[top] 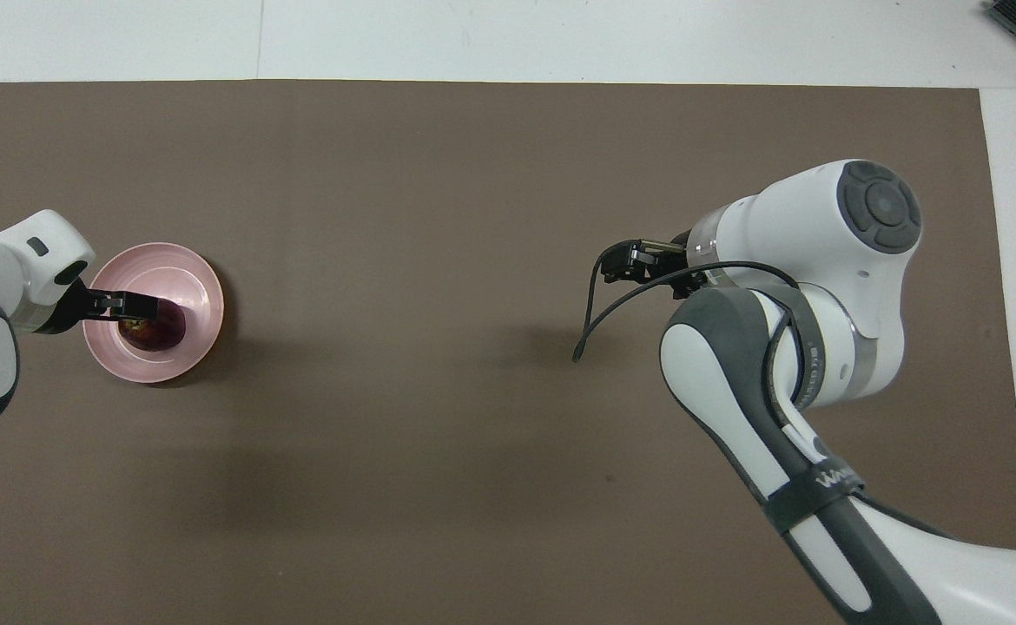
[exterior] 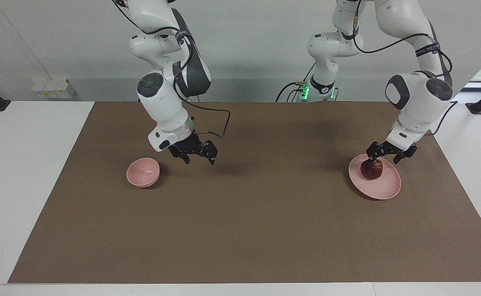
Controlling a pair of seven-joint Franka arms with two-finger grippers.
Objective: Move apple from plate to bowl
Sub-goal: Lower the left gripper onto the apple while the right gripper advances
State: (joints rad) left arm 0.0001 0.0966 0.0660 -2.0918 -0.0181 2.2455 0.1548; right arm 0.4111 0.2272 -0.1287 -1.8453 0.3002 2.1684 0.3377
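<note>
The dark red apple lies on the pale pink plate toward the left arm's end of the table. My left gripper is open and low over the apple, its fingers just above the apple's top and not closed on it. In the overhead view the left gripper covers part of the apple on the plate. The small pink bowl stands empty toward the right arm's end. My right gripper is open and empty, above the mat beside the bowl. In the overhead view the right gripper shows and the arm hides the bowl.
A brown mat covers the table between white borders. A loose black cable hangs from the right wrist.
</note>
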